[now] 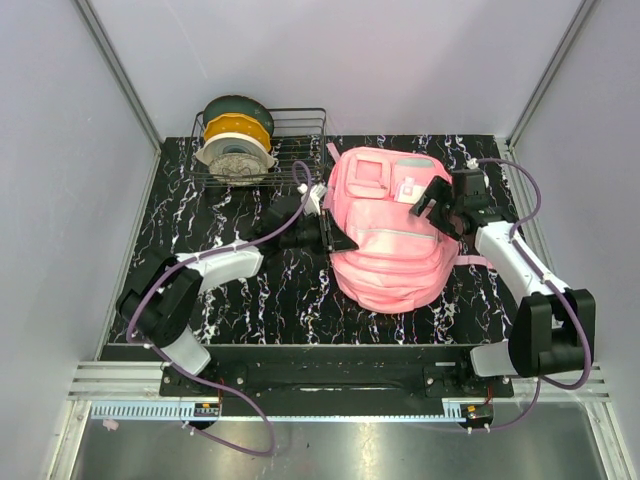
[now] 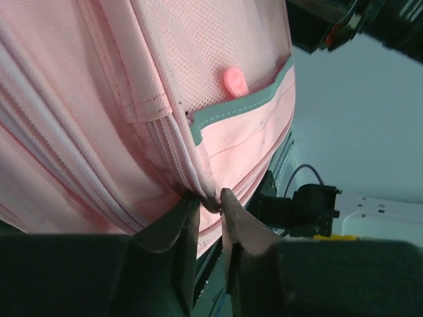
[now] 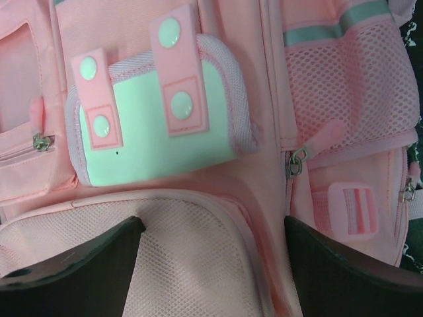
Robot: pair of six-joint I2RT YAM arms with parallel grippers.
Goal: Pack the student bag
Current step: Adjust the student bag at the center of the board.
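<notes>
The pink student bag lies front-up in the middle right of the black marbled table. My left gripper is at the bag's left side. In the left wrist view it is shut on a fold of the bag's zipper seam. My right gripper hovers over the bag's upper right front, open. In the right wrist view it straddles the mesh pocket, below the mint patch with pink straps.
A wire basket at the back left holds plates and bowls. Grey walls enclose the table on three sides. A zipper pull shows right of the mesh pocket.
</notes>
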